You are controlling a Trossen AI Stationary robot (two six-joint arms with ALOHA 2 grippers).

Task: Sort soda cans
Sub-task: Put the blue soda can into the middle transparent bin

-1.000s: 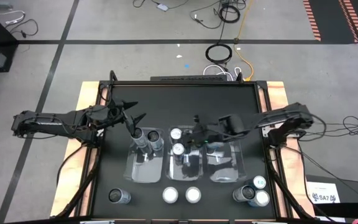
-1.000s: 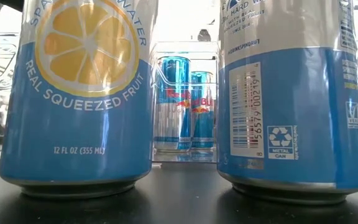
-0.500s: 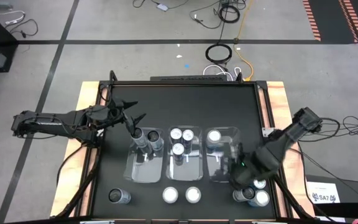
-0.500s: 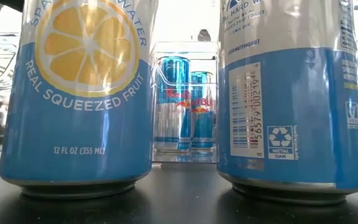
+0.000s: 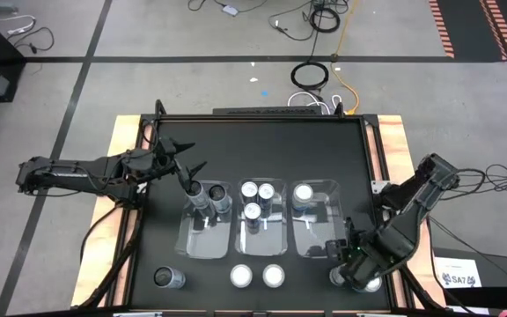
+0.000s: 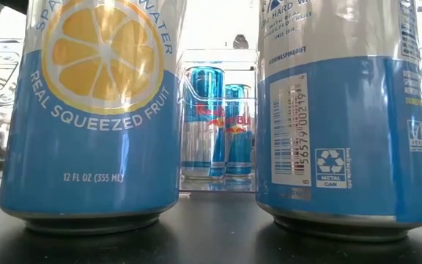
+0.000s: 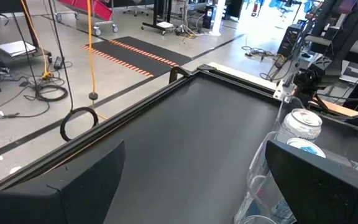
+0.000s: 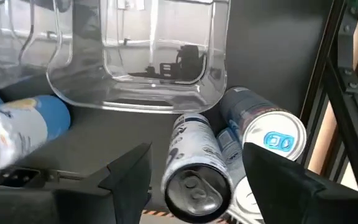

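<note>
The soda cans are spread over the black surface [image 5: 262, 150]. At its near right corner stands a tight cluster of three cans [image 5: 359, 275]; in the right wrist view these show as a dark grey can [image 8: 196, 171] nearest the camera, a blue-topped can [image 8: 272, 127] touching it, and a third can only partly visible beside them. The right gripper [image 5: 352, 257] hovers directly over this cluster, its two dark fingers [image 8: 126, 168] spread apart with the dark grey can lying between them, not yet clamped. The right arm reaches in from the surface's right edge, folded at the elbow and angled back toward the near corner, wrist tipped downward.

Three clear bins sit side by side mid-surface: the left bin [image 5: 205, 242] holds two dark cans at its far end, the middle bin [image 5: 260, 242] three blue-and-silver cans, the right bin [image 5: 317, 238] one can. Along the near edge stand a dark can [image 5: 167, 279] on the left and two white-topped cans [image 5: 256, 276] in the middle; the latter fill the low view as tall blue cans.

The left gripper [image 5: 186, 161] hangs with fingers wide apart and nothing between them, just beyond the far end of the left bin; its arm lies stretched out nearly level from the left edge.
</note>
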